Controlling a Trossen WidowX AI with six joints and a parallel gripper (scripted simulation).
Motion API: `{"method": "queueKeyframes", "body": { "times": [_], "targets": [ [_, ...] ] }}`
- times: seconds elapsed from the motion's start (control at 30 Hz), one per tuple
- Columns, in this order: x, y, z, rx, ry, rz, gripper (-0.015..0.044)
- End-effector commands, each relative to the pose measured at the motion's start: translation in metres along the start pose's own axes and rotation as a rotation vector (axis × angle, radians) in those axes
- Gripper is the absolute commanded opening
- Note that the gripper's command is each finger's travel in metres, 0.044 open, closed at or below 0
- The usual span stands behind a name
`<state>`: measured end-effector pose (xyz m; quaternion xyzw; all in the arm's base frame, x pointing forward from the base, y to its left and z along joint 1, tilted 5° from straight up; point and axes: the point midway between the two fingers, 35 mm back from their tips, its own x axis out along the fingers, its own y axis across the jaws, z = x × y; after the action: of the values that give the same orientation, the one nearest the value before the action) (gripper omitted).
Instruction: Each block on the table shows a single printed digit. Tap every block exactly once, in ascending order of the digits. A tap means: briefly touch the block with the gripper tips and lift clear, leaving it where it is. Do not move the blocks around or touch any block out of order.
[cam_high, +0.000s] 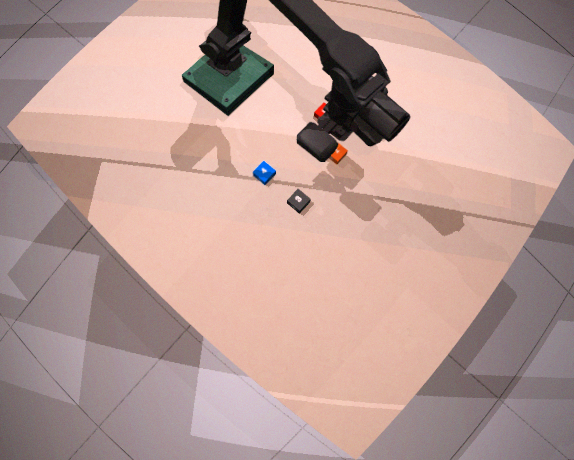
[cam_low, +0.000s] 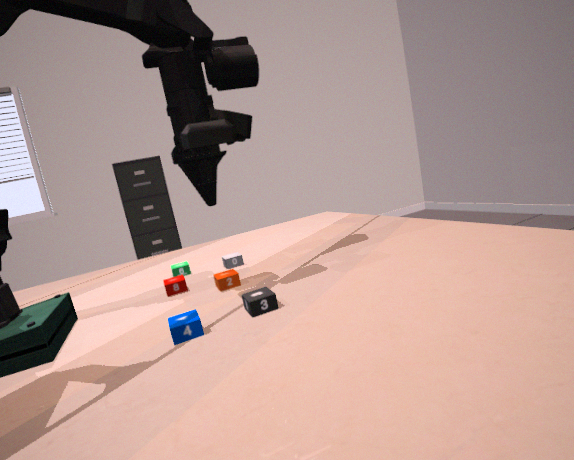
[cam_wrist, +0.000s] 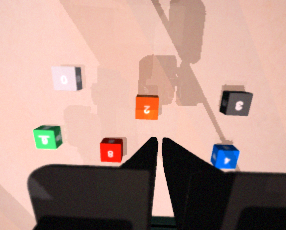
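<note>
Above the orange block (cam_high: 340, 153) (cam_low: 227, 280) (cam_wrist: 147, 107), the gripper (cam_low: 212, 204) (cam_wrist: 159, 143) is closed, empty. Next, probably: align over the black block (cam_high: 298, 200) (cam_low: 260, 302) (cam_wrist: 236, 103); lower vertically.

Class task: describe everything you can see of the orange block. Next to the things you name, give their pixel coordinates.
The orange block (cam_high: 338, 154) (cam_low: 227, 281) (cam_wrist: 147, 107) is a small, plain cube-like piece with a smooth, matt-looking surface. A white 2 shows on its top and on a side. It sits flat on the table, apart from the other blocks, between the red and black ones. Nothing but the table touches it.
</note>
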<state>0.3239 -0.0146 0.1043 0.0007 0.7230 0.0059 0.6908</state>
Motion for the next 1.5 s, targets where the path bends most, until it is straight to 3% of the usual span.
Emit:
{"method": "queueKeyframes", "body": {
  "times": [0.0, 0.23, 0.4, 0.6, 1.47],
  "targets": [
    [-0.002, -0.048, 0.007, 0.033, -0.007, -0.014, 0.0020],
    [-0.003, -0.125, 0.006, 0.001, 0.008, -0.014, 0.0020],
    [0.000, -0.125, 0.006, 0.001, 0.008, -0.014, 0.0020],
    [0.075, -0.126, 0.006, 0.001, 0.008, -0.014, 0.0020],
    [0.108, -0.126, 0.005, 0.001, 0.009, -0.014, 0.0020]
  ]
}}
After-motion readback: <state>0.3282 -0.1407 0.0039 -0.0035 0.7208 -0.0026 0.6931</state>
